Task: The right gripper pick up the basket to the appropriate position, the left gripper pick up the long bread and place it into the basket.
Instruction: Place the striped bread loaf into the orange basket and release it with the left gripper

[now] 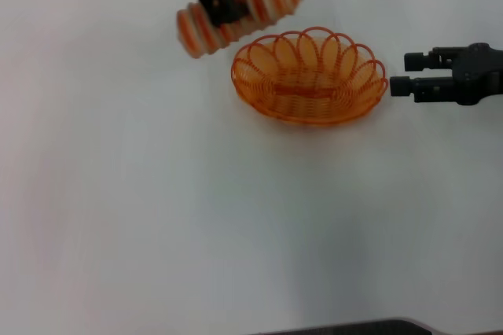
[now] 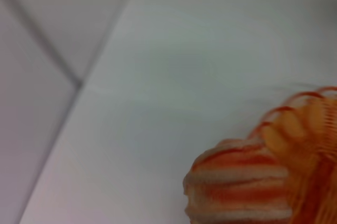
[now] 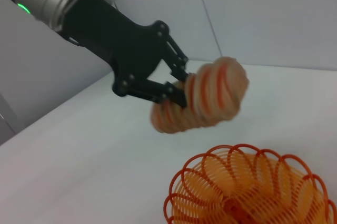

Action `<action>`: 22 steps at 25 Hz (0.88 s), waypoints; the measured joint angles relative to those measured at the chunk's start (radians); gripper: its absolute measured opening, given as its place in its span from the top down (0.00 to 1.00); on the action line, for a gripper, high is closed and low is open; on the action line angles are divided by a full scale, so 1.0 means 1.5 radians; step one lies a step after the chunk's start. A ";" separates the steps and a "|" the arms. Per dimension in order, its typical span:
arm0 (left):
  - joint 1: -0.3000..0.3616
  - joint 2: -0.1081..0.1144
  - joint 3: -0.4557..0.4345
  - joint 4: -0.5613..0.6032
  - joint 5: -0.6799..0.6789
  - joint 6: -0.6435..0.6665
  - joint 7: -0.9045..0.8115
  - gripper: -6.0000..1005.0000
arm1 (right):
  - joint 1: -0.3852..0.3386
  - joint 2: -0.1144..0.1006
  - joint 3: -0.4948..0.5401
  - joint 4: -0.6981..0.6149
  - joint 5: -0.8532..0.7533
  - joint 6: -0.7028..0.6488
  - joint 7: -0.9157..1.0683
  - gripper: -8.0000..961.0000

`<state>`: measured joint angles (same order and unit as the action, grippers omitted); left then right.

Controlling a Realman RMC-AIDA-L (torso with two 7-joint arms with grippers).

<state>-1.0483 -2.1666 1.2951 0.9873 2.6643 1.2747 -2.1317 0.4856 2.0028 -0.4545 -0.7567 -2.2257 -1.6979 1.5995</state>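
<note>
My left gripper (image 1: 229, 6) is shut on the long bread (image 1: 267, 1), an orange-and-cream striped loaf held in the air just beyond the far left rim of the orange wire basket (image 1: 309, 77). The right wrist view shows the same claw (image 3: 176, 90) clamping the bread (image 3: 210, 95) above the basket (image 3: 247, 190). The left wrist view shows one end of the bread (image 2: 239, 187) and the basket rim (image 2: 305, 124). My right gripper (image 1: 402, 73) is open and empty, just right of the basket and clear of its rim.
The basket stands on a plain white table (image 1: 157, 209). A dark edge (image 1: 354, 327) shows at the near side of the table. A wall seam (image 2: 42, 40) lies behind the table.
</note>
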 joint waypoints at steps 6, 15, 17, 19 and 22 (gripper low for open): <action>-0.043 -0.002 0.010 -0.081 -0.064 -0.028 0.123 0.80 | -0.023 -0.006 0.015 0.001 0.000 -0.013 0.001 0.23; -0.086 -0.002 0.037 -0.145 -0.117 -0.024 0.197 0.82 | -0.032 -0.008 0.021 0.001 0.000 -0.015 0.001 0.23; -0.090 -0.003 0.046 -0.152 -0.122 -0.028 0.198 0.83 | -0.032 -0.008 0.021 0.001 0.000 -0.015 0.001 0.23; -0.097 -0.004 0.051 -0.160 -0.131 -0.029 0.194 0.83 | -0.032 -0.006 0.023 0.001 0.000 -0.014 0.001 0.23; -0.109 -0.004 0.052 -0.175 -0.144 -0.035 0.183 0.80 | -0.030 -0.003 0.026 0.001 0.000 -0.011 -0.001 0.23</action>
<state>-1.2123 -2.1733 1.3731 0.7251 2.4486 1.2217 -1.8576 0.4402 1.9976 -0.4156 -0.7546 -2.2258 -1.7138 1.5978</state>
